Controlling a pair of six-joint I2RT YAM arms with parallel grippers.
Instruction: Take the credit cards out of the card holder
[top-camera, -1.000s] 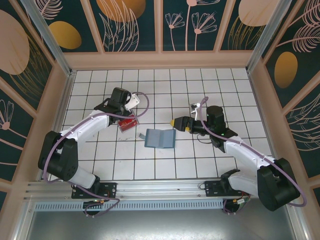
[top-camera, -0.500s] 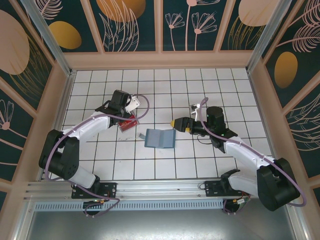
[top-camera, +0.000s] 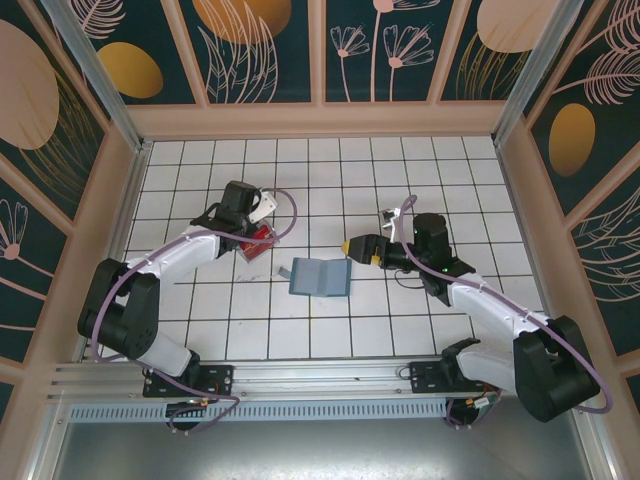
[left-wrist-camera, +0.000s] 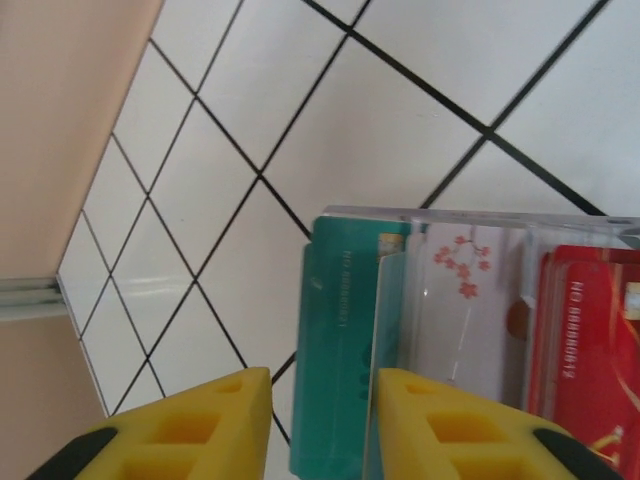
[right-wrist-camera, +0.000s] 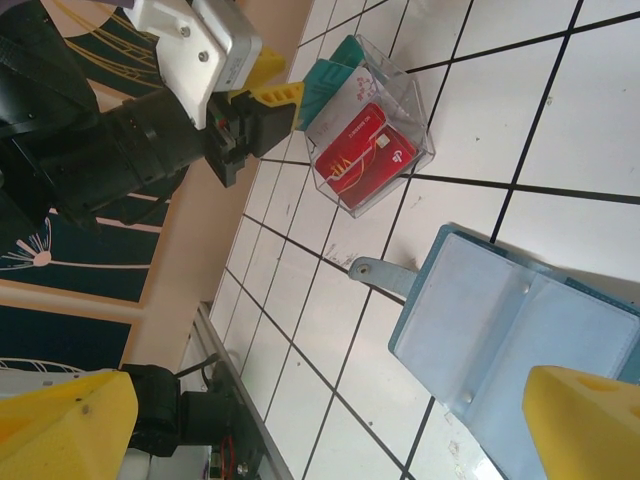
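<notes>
Left gripper (left-wrist-camera: 325, 385), jaws apart, is hovering at the cards (right-wrist-camera: 365, 150), which are sitting in a clear box (right-wrist-camera: 425, 140) left of the table's (top-camera: 400, 170) centre. The wallet (top-camera: 320, 277) is lying open at centre beside the wide-open right gripper (top-camera: 352, 247). A withdrawing finger snagging the teal card (left-wrist-camera: 340, 330) would be dragging the box.

The floor of glossy square tiles (top-camera: 330, 180) is white with black grout lines. The soft bifold card holder (top-camera: 320, 277) is pale blue-grey inside and teal-blue at its edges. At its ten o'clock, a clear plastic tray (left-wrist-camera: 470, 213) holds a teal-green credit card (left-wrist-camera: 335, 370), a white card (left-wrist-camera: 465, 310) sprigged with pink blossoms, and a red credit card (left-wrist-camera: 590, 340) with pale lettering. The left gripper (left-wrist-camera: 325, 380) and right gripper (top-camera: 347, 247) are yellow-fingered. The panelled walls (top-camera: 260, 50) are dark teal with peach leaves and orange ovals.
</notes>
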